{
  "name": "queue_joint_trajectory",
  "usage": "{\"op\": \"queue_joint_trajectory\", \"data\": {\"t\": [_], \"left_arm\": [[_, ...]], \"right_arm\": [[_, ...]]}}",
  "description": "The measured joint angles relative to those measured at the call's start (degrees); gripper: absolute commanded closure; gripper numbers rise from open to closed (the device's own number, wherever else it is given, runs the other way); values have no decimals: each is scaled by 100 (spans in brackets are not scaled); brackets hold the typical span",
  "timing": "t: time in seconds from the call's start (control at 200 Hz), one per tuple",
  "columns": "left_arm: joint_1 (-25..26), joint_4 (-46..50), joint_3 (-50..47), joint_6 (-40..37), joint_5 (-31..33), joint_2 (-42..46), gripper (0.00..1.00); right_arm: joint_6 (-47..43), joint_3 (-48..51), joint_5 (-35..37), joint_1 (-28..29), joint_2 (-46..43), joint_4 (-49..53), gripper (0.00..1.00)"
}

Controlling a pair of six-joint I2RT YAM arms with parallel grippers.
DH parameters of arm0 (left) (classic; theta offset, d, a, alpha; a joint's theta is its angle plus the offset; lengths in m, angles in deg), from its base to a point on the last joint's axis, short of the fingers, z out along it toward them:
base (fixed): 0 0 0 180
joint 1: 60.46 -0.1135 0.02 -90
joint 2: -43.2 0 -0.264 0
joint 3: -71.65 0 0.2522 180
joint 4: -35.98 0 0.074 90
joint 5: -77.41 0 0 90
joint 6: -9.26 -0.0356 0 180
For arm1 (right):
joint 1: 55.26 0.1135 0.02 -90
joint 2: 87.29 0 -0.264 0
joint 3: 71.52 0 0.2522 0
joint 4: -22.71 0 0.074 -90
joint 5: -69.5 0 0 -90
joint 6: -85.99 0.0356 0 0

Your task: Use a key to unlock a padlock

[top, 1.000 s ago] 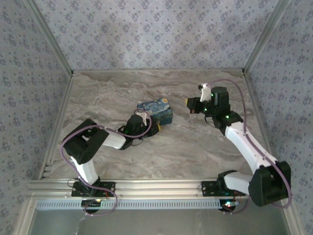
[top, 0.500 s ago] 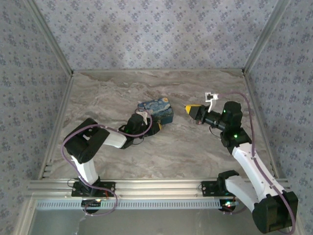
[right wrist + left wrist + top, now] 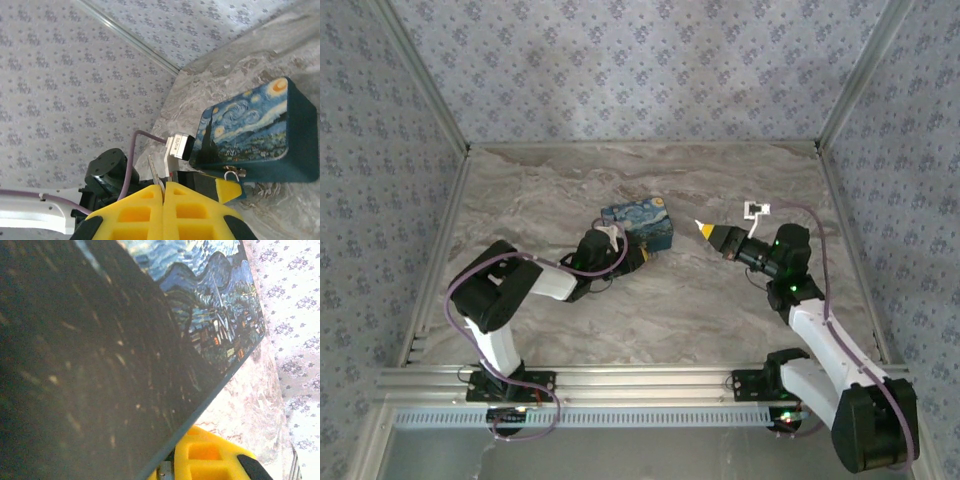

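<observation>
Thin pale key (image 3: 152, 171) is being pinched between right gripper's (image 3: 163, 186) closed yellow ribbed pads (image 3: 132, 214). Tiny metal padlock (image 3: 233, 174) is being seen at glossy painted box's (image 3: 250, 125) lower edge. Jaw state of left gripper (image 3: 636, 258) is nearly closed.

The box (image 3: 100, 365) is mostly dark blur; a finger (image 3: 212, 460) of the left tool (image 3: 640, 258) is cut by the bottom edge; the right tool (image 3: 164, 186) hides most of the key (image 3: 153, 172).

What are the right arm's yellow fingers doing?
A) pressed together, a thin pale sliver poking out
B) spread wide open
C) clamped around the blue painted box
A: the right fingers meet along one seam, the key juts out from it, and the blue box sits apart from them.
</observation>
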Motion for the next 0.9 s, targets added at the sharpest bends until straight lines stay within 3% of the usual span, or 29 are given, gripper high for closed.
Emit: {"op": "queue_joint_trajectory", "data": {"t": [0.245,0.475,0.899], "left_arm": [[-42,-4,42,138,-111,0,92],[-63,-2,151,326,-175,7,92],[-90,227,435,754,-304,107,92]], "right_arm": [[741,455,358,-68,334,-398,100],[907,608,688,15,846,-402,100],[1215,767,1130,1158,2291,-1543,100]]}}
